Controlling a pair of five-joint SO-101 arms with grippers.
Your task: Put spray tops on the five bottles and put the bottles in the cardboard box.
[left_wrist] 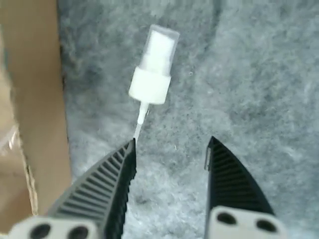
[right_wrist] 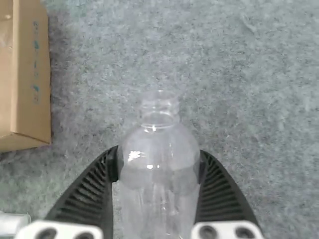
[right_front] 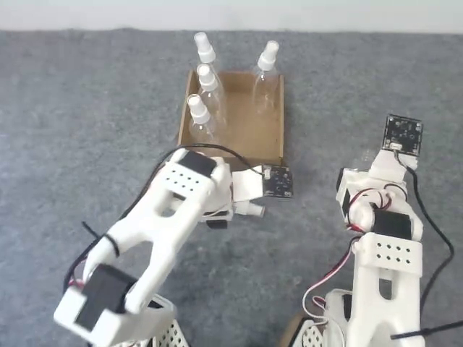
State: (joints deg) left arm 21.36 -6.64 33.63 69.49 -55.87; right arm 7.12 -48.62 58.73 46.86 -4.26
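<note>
Your left gripper [left_wrist: 172,141] open, spray top [left_wrist: 152,69] lying on the surface [left_wrist: 259,74] just past its tips, your right gripper [right_wrist: 158,155] clamped on an uncapped bottle [right_wrist: 159,127].

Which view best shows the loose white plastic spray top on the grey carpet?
The left wrist view: the white plastic spray top lies whole on the grey carpet, dip tube by the open left gripper. In the high view an arm hides most of it; the right wrist view has perhaps a white sliver.
</note>
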